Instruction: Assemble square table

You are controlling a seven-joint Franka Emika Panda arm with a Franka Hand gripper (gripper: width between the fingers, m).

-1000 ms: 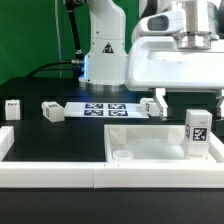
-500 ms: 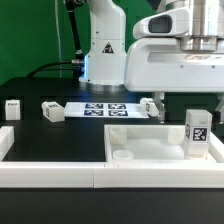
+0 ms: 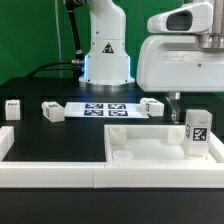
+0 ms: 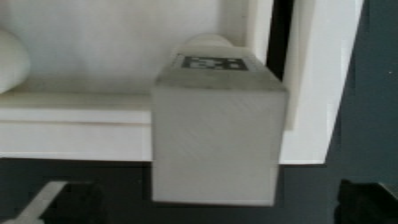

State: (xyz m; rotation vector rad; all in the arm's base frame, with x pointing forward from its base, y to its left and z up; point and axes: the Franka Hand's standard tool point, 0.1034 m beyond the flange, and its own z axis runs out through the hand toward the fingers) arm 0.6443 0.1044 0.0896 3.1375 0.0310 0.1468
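Observation:
The square table's panel [image 3: 150, 146] lies rim-up at the front right. One white leg [image 3: 197, 133] with tags on its sides stands upright in its corner at the exterior view's right. My gripper [image 3: 184, 108] hangs open just above that leg and holds nothing. In the wrist view the leg [image 4: 217, 120] stands against the panel's rim [image 4: 313, 80], and my gripper [image 4: 210, 204] has its dark fingertips [image 4: 50, 202] apart on either side of it, not touching. Three more legs lie on the table: two [image 3: 13, 108], [image 3: 52, 111] at the exterior view's left, one [image 3: 152, 106] behind the panel.
The marker board [image 3: 105, 109] lies flat in front of the robot's base [image 3: 105, 60]. A low white border rail [image 3: 55, 176] runs along the front and turns up the exterior view's left side. The table is black.
My gripper has moved toward the exterior view's right and now hangs over the upright leg. It has stayed open. The parts have not moved.

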